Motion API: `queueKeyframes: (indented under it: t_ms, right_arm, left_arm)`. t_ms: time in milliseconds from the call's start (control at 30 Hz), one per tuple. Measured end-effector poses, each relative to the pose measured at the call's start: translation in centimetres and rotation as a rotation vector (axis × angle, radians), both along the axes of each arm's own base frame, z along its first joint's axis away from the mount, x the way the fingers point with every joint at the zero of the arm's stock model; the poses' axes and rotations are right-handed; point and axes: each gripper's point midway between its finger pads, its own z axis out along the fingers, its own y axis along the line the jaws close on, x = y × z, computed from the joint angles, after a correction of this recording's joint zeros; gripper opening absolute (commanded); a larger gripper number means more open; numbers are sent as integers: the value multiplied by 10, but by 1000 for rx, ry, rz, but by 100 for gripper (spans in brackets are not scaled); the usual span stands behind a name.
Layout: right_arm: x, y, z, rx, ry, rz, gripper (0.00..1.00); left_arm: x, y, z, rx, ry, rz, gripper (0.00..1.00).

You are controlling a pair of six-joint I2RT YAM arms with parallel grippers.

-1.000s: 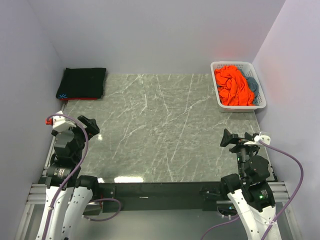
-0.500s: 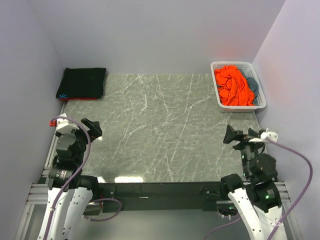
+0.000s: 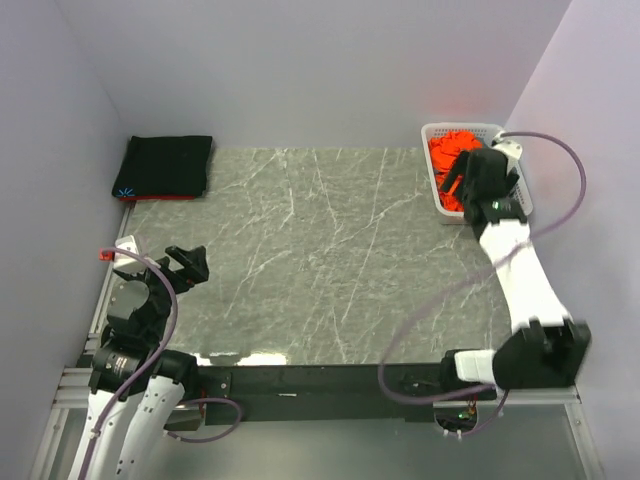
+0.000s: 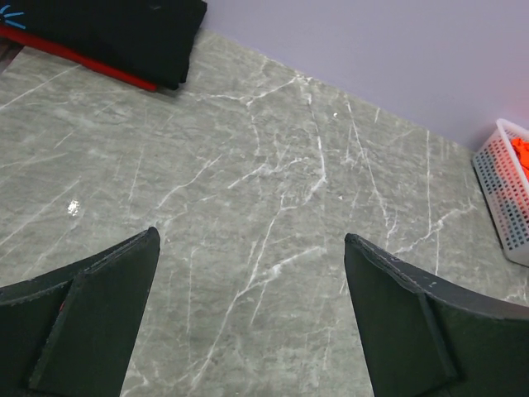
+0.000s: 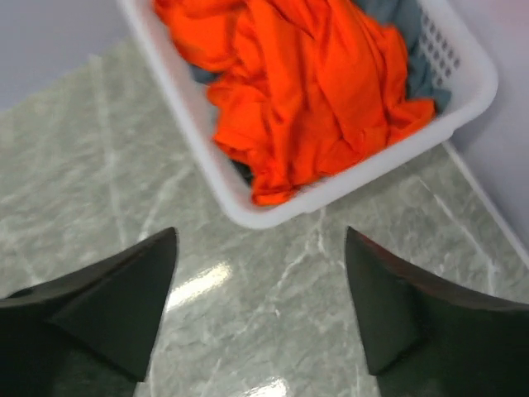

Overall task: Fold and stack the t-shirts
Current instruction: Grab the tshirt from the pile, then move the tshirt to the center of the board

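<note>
Orange t-shirt (image 5: 297, 91) just beyond right pincer (image 5: 260, 240)

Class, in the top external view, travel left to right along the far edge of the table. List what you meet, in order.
Folded black t-shirt → bare marble table → white basket holding the orange t-shirt.
</note>
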Motion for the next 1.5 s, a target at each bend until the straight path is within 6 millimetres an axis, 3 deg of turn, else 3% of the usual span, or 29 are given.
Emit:
queueKeyframes:
  t_ms: [200, 333, 433, 533, 567, 600, 633, 733, 833, 933, 1067, 1133, 1200, 1300, 1333, 1433, 1500]
  right_arm:
    - [83, -50, -61, 186, 136, -106, 76]
    - [121, -54, -112, 260, 217, -101, 75]
    - [132, -52, -151, 293, 284, -103, 73]
    - [132, -50, -182, 316, 341, -116, 63]
    - [133, -51, -186, 319, 344, -119, 52]
    - [133, -52, -186, 320, 342, -122, 44]
    - [134, -52, -185, 319, 338, -122, 29]
    - [132, -54, -174, 307, 319, -128, 11]
    - [128, -56, -150, 285, 287, -132, 6]
    - [121, -58, -105, 244, 219, -133, 3]
    - [102, -47, -27, 185, 102, -104, 1]
    - [93, -31, 22, 153, 26, -51, 1]
    - [84, -9, 66, 127, -45, 20, 1]
    - [58, 55, 141, 102, -174, 220, 1]
    - [53, 72, 149, 109, -188, 272, 1]
    - [10, 139, 198, 179, -295, 537, 1]
    - [-20, 165, 221, 236, -358, 671, 2]
  left_arm:
    - [-2, -5, 1, -1, -7, -26, 99]
    - [-1, -6, 0, 0, -3, -29, 99]
    - [-1, -6, 0, 1, 0, -29, 99]
    - [1, -7, -3, 4, 11, -30, 99]
    - [1, -7, -3, 6, 15, -30, 99]
    - [2, -7, -4, 8, 19, -30, 99]
    - [2, -7, -5, 10, 20, -30, 100]
    - [2, -7, -5, 11, 22, -33, 99]
    - [2, -8, -5, 13, 22, -38, 99]
    - [2, -9, -5, 12, 20, -41, 100]
    - [1, -8, -3, 10, 13, -41, 100]
    - [0, -8, -2, 9, 8, -41, 100]
    - [0, -8, -2, 9, 8, -40, 99]
    - [0, -8, -2, 9, 9, -40, 99]
    - [0, -8, -2, 10, 10, -40, 99]
    - [2, -8, -5, 12, 21, -39, 100]
    - [3, -9, -6, 13, 27, -40, 99]
